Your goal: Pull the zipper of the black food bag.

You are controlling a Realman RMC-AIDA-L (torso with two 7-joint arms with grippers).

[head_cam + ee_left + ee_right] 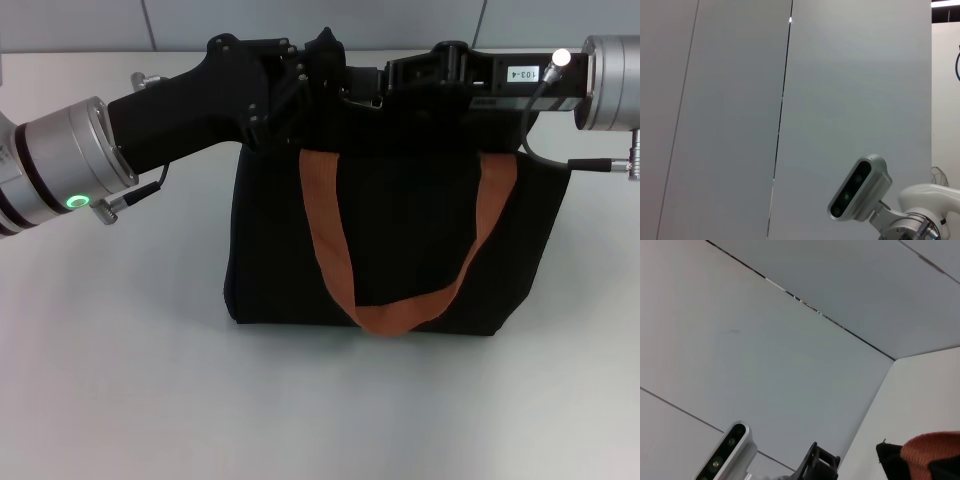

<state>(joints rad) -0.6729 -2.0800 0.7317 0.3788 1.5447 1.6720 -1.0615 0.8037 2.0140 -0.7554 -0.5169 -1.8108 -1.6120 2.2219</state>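
Black food bag [390, 240] stands upright on the desk [130, 400]. Left pincer [325, 60] and right pincer [400, 75] meet over its top edge, where the zip track runs side to side. Zipper hidden; both pincers are closed.

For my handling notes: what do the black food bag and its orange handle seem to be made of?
The black food bag looks like matte woven fabric: no shine, soft boxy sides. The orange handle seems flat webbing strap, hanging limp in a loop. Neither weave is clear enough to be sure.
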